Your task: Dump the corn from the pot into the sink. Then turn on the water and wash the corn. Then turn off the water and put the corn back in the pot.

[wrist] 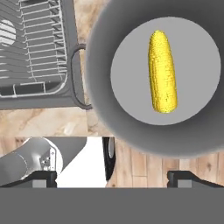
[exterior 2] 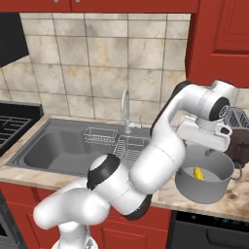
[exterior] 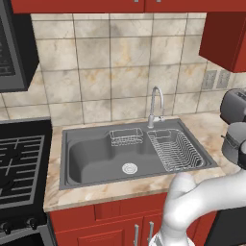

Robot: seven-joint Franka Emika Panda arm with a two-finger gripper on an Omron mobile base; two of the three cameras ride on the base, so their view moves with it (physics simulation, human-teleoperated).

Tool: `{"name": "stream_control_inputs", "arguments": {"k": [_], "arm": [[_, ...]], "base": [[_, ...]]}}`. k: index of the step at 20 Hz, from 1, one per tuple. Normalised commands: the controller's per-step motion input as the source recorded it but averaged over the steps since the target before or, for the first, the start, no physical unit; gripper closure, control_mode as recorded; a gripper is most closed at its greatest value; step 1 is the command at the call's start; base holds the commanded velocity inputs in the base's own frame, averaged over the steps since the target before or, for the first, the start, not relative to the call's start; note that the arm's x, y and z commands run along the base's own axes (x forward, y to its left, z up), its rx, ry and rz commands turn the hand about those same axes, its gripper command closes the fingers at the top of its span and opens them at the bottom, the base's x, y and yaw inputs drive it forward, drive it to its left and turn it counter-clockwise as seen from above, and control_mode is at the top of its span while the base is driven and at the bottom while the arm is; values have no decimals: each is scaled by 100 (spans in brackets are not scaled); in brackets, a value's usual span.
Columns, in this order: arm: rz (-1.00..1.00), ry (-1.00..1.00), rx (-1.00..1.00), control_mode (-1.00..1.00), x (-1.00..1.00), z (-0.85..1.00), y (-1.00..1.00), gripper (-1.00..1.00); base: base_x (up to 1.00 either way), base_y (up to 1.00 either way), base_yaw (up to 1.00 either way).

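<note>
Hand view puts the small yellow corn cob (wrist: 162, 72) flat on the floor of the round grey metal pot (wrist: 103, 74), lying free and well clear of the wall, with the pot's looped side handle (wrist: 78, 76) toward the wire dish rack (wrist: 35, 52) in the sink. The cob looks light, stiff and round enough to roll, so I judge that tipping the pot would send it out easily; the pot itself is the heavier, smooth piece, best taken at the rim or a side handle. The pincer (wrist: 113, 177) hovers above the pot's near edge, its two dark fingertips (wrist: 43, 177) spread wide apart and holding nothing. In the right base view the pot stands on the marbled beige bench (exterior 2: 233, 204) to the right of the large dark grey rectangular sink (exterior 2: 53, 146), whose chrome gooseneck tap (exterior 2: 126, 109) rises behind it, with a dark grey toaster (exterior 2: 238, 119) beyond the pot.
</note>
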Motion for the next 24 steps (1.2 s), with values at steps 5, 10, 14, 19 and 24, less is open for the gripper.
{"name": "stream_control_inputs", "arguments": {"k": [5,10,14,19,24], "arm": [[0,-7,-8,-100,-34,-31,51,-100],[0,-7,-1,-100,-6,-25,15,-100],[5,-4,0,-100,38,-1,-18,-100],[9,4,0,-100,58,6,-48,-100],[7,1,0,-100,28,2,-56,-100]], "base": [[0,0,0],[0,0,0],[0,0,0],[0,0,0],[0,0,0]]}}
